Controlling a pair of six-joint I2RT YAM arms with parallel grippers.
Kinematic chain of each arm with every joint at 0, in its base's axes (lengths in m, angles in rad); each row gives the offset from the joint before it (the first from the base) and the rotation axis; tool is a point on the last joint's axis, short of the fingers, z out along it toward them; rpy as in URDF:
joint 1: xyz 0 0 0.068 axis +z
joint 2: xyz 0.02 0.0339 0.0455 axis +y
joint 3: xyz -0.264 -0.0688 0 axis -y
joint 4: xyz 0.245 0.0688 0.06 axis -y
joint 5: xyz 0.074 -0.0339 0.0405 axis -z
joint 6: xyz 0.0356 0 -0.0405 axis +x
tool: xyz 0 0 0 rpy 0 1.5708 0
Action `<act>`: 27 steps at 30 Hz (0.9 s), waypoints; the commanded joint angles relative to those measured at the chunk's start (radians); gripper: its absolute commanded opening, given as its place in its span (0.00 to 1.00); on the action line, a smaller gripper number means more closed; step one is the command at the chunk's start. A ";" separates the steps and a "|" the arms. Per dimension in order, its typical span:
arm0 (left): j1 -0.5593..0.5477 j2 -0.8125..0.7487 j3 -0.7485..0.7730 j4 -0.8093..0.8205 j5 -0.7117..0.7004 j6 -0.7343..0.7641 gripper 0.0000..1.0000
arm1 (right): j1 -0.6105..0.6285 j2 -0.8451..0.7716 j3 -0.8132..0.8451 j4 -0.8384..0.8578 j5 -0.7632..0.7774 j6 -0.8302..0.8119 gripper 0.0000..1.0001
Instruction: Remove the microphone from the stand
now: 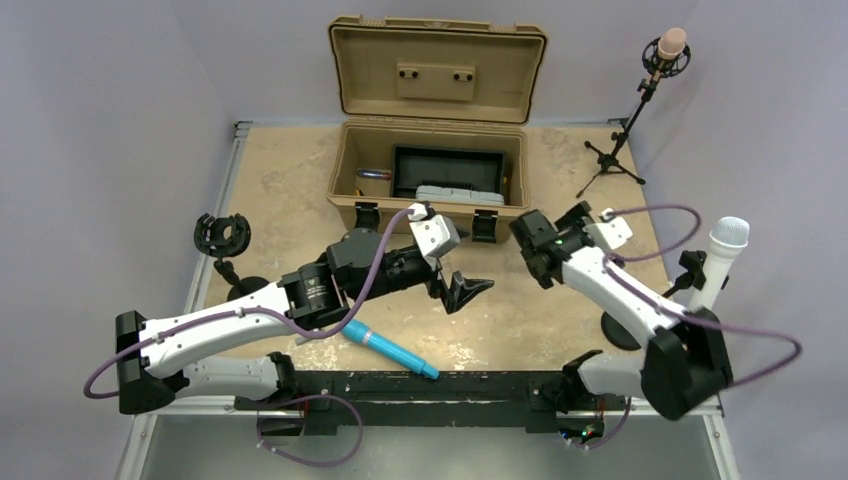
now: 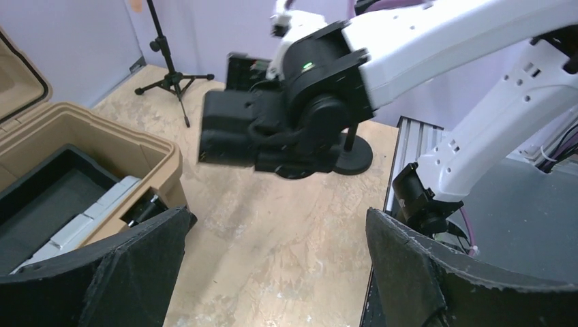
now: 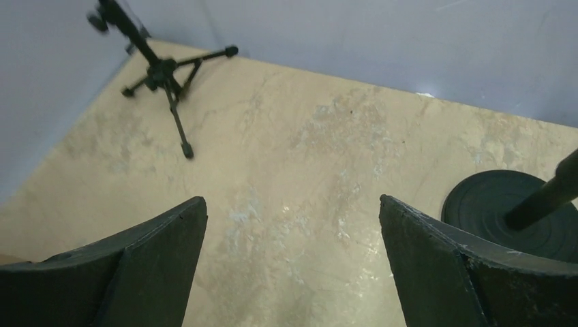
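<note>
We judge the job partly done: a blue microphone [image 1: 392,350] lies on the table [image 1: 520,320] near an empty stand [image 1: 222,237], the white microphone [image 1: 722,250] sits in its holder, and our left end effector [image 2: 278,212] and right end effector [image 3: 292,201] gape open, holding nothing.

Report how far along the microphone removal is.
Done, apparently: a blue microphone lies on the table, and the left stand has an empty mount. In hand: nothing; the left gripper and right gripper are both open and empty. Left: the white microphone and the pink-tipped microphone are still mounted upright.
</note>
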 commanded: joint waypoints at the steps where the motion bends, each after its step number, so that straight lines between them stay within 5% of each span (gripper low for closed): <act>1: 0.003 -0.051 -0.015 0.034 -0.002 0.033 0.99 | -0.046 -0.200 -0.019 -0.094 0.023 0.179 0.93; 10: 0.003 -0.065 -0.027 0.041 0.004 0.045 0.99 | -0.044 -0.352 -0.007 -0.078 0.019 0.089 0.99; 14: 0.003 -0.064 -0.033 0.051 0.001 0.035 0.99 | -0.026 -0.374 -0.019 0.277 0.026 -0.407 0.99; 15: 0.003 -0.064 -0.033 0.052 0.003 0.034 0.99 | -0.006 -0.366 -0.014 0.279 0.037 -0.426 0.99; 18: 0.003 -0.066 -0.033 0.049 -0.002 0.040 0.99 | 0.104 -0.327 0.038 0.160 0.066 -0.343 0.99; 21: 0.003 -0.062 -0.031 0.048 -0.008 0.046 0.99 | 0.189 -0.269 0.122 0.157 0.076 -0.456 0.99; 24: 0.004 -0.062 -0.030 0.046 -0.005 0.045 0.99 | 0.229 -0.203 0.264 -0.052 0.080 -0.313 0.99; 27: 0.003 -0.064 -0.029 0.035 -0.014 0.052 0.99 | 0.277 -0.186 0.396 -0.075 0.081 -0.464 0.98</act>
